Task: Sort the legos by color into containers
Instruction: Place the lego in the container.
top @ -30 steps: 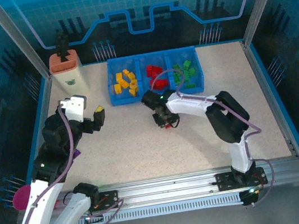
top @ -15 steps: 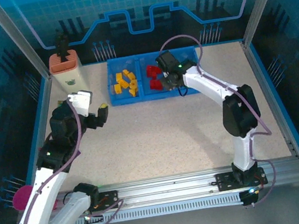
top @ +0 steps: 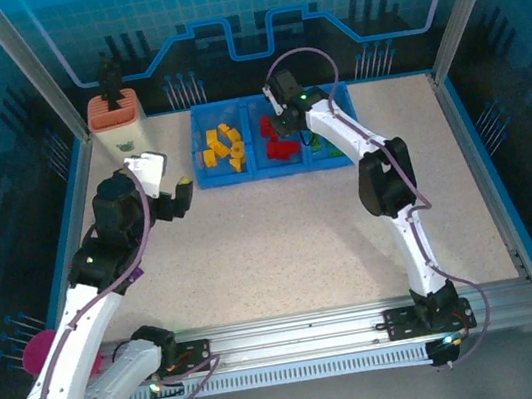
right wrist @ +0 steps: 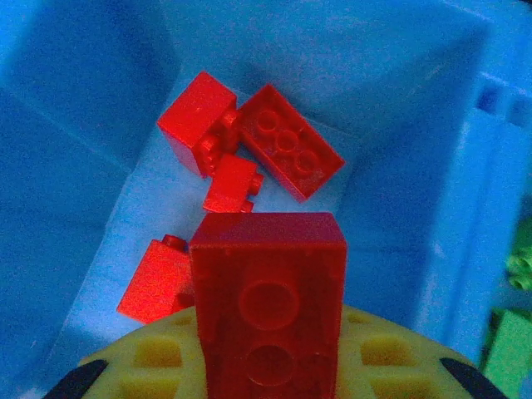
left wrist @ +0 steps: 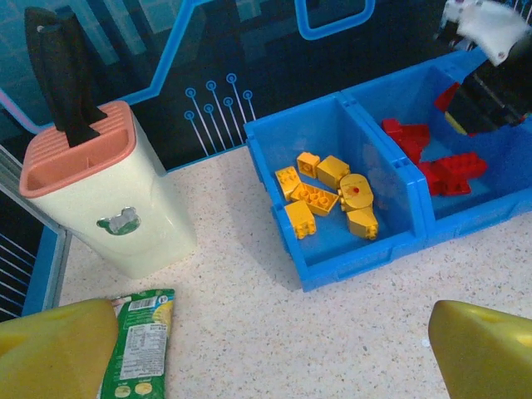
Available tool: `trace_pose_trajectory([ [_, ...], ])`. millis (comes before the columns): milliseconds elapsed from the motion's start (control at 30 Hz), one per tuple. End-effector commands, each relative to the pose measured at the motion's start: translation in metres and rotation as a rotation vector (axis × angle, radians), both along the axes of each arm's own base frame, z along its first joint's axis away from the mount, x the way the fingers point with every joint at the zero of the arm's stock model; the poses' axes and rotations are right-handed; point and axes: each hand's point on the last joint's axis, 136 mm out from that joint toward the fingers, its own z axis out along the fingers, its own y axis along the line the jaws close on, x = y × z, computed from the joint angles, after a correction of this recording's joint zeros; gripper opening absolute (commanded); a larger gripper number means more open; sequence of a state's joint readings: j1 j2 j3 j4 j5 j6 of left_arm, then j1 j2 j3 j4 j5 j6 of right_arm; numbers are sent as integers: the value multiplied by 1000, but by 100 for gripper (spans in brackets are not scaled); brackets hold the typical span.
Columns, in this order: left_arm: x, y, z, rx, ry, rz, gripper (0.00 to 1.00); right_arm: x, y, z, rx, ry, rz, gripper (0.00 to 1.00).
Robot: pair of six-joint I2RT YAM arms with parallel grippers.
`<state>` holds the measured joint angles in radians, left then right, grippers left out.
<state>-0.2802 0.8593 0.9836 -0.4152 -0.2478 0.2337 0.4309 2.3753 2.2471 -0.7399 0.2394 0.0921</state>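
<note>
The right pincer (top: 282, 128) grips a red brick (right wrist: 268, 291) just above the middle compartment of the blue tray (left wrist: 357, 259), where other red bricks (right wrist: 274, 154) lie. Better to open low and centred there, so it does not bounce toward the green bricks (right wrist: 507, 345). Left of the tray, the left pincer (top: 167, 183) hovers wide; the right arm stretches far over the tray.

Seeing a cream, orange-topped holder (left wrist: 100, 208) standing on the speckled worktop (left wrist: 249, 332), a green snack packet (left wrist: 137, 341) lying just beside.

Left hand (top: 178, 193) gapes wide; right hand (top: 282, 132), arm (top: 340, 139) outstretched, apparently clamps a red brick (right wrist: 268, 299).
</note>
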Motion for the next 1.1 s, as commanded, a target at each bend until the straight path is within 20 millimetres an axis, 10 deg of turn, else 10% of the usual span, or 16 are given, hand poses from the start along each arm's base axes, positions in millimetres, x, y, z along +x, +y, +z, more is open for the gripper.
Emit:
trace_pose_trajectory([
  [0, 4, 5, 16, -28, -33, 34, 97, 3, 2, -10, 3, 35, 38, 21],
  [333, 11, 3, 12, -62, -13, 50, 98, 15, 10, -21, 7, 23, 73, 35],
  [567, 25, 2, 7, -110, -23, 79, 99, 11, 14, 11, 44, -53, 106, 57],
  [767, 48, 9, -4, -177, -42, 141, 99, 5, 14, 49, 84, -128, 126, 51],
  [1067, 80, 70, -91, -314, 31, 334, 99, -23, 14, 108, 172, -225, 175, 56],
])
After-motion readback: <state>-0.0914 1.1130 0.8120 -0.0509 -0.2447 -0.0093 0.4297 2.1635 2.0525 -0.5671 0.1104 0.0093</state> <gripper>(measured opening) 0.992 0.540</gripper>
